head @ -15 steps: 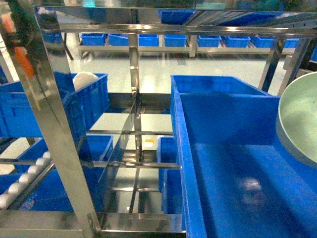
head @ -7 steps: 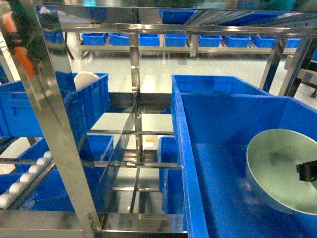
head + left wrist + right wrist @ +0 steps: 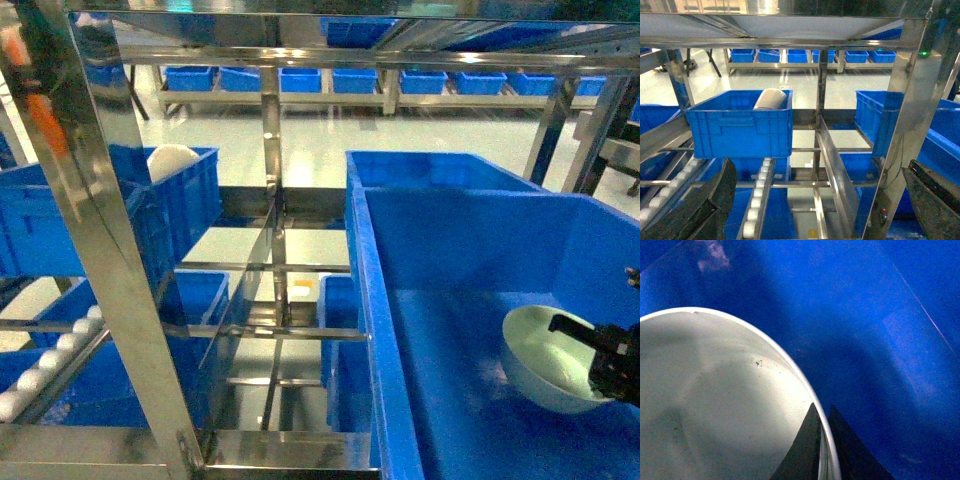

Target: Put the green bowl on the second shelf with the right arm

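Pinching the green bowl rim, right end effector clenched, inside the deep blue crate

My head cam looks down-forward through the rack into the large crate, left wrist faces it level from farther left, right wrist sits inside that crate.

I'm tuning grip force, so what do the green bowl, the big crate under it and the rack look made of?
The green bowl: probably glazed ceramic or hard plastic; smooth, glossy, thin rim pinched by the right end effector.
The large blue crate: moulded plastic, by its even colour and soft sheen.
The rack: polished stainless steel, mirror-like with reflections.
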Motion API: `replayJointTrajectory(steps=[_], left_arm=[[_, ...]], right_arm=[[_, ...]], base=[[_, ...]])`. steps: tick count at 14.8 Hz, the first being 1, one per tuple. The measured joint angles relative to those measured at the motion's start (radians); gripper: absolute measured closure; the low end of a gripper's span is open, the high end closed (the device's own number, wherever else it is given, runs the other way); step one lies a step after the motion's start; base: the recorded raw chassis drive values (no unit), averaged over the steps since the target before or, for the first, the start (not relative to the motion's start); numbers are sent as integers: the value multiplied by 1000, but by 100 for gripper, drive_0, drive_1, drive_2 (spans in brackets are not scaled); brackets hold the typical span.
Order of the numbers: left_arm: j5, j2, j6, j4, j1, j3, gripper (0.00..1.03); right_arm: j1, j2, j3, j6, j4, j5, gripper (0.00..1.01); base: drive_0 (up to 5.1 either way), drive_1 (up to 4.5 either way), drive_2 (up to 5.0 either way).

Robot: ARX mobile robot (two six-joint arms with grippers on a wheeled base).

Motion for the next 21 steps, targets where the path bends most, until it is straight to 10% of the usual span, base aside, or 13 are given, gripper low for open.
replayJointTrajectory(steps=[10,15,19,21], left_arm=[[0,0,0,0,0,0,5],[0,0,0,0,0,0,5],[0,0,0,0,0,0,5],[0,0,0,0,0,0,5]], right_arm=[[94,94,65,85,-37,29,98],[102,49,-5,104,70,87,47],[173,-196,-169,8,259,163,2],[200,-320,-245,-42,274,179,3]], base=[[0,0,0],[0,0,0],[0,0,0],[0,0,0]])
